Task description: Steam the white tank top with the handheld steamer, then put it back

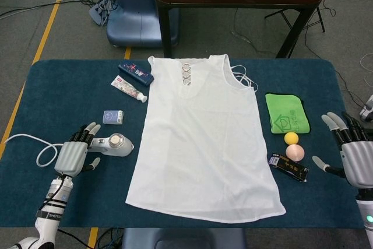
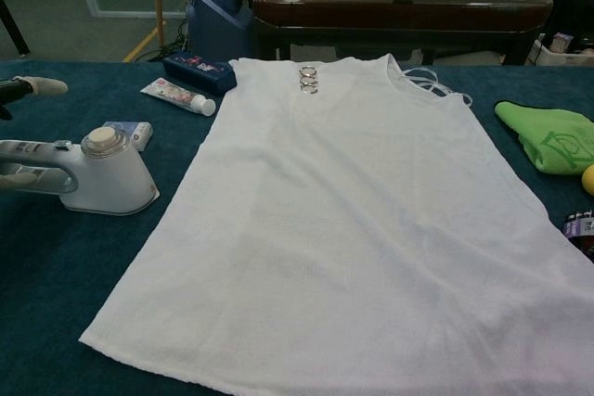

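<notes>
While left hand point(image 1: 74, 154) hovers over handheld steamer point(image 1: 112, 144) handle, fingers spread, no grip visible. Steamer body just beyond fingertips, beside white tank top point(image 1: 201, 138) lying flat. Right hand point(image 1: 353, 154) empty, fingers apart, pink ball point(image 1: 295, 153) near its thumb side.

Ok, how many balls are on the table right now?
2: a small yellow ball just below the green cloth, and a pale pink ball touching it on the near side. Others could be hidden.
</notes>
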